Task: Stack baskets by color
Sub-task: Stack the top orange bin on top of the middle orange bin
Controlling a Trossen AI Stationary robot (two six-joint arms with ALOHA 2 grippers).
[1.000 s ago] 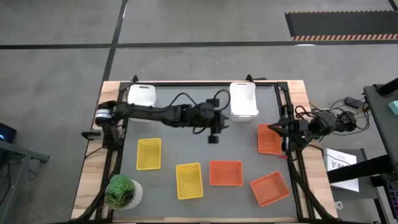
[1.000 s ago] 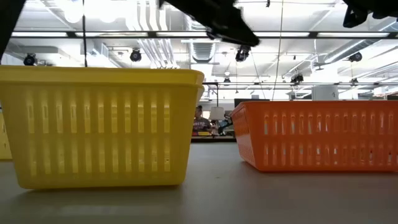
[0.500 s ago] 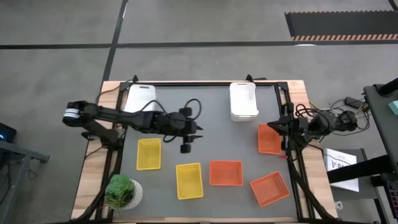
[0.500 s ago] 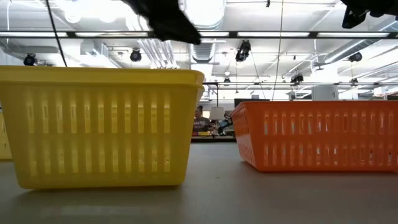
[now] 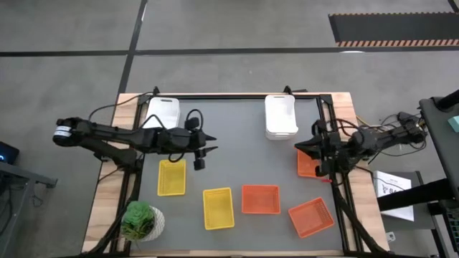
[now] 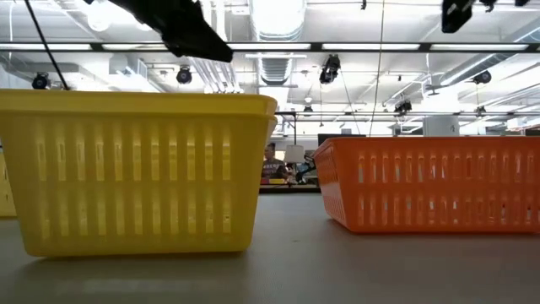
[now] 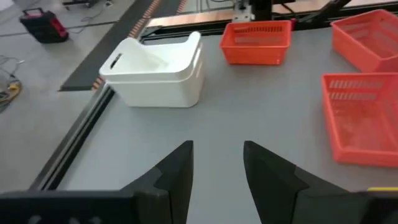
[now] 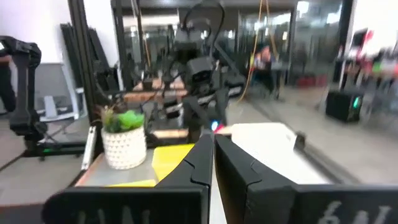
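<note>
A stack of white baskets (image 5: 281, 116) (image 7: 155, 68) stands at the far edge, and a single white basket (image 5: 163, 111) stands at the far left. Two yellow baskets (image 5: 171, 177) (image 5: 218, 208) and two orange baskets (image 5: 260, 199) (image 5: 310, 217) rest on their bottoms on the grey mat. A third orange basket (image 5: 310, 163) lies partly under the right arm. My left gripper (image 5: 211, 143) (image 7: 217, 155) hangs open and empty above the mat, left of the middle. My right gripper (image 5: 297, 147) (image 8: 213, 155) is shut and empty above the mat, beside the third orange basket.
A green potted plant (image 5: 141, 220) stands at the near left corner. Black frame rails (image 5: 326, 118) run along the table's edges. The bare mat (image 5: 244, 158) between the two grippers gives free room.
My left gripper has drawn back from beside the white stack toward the table's left edge, open and empty throughout. My right gripper has reached a little toward the table's middle and rolled, staying shut. No basket has moved.
</note>
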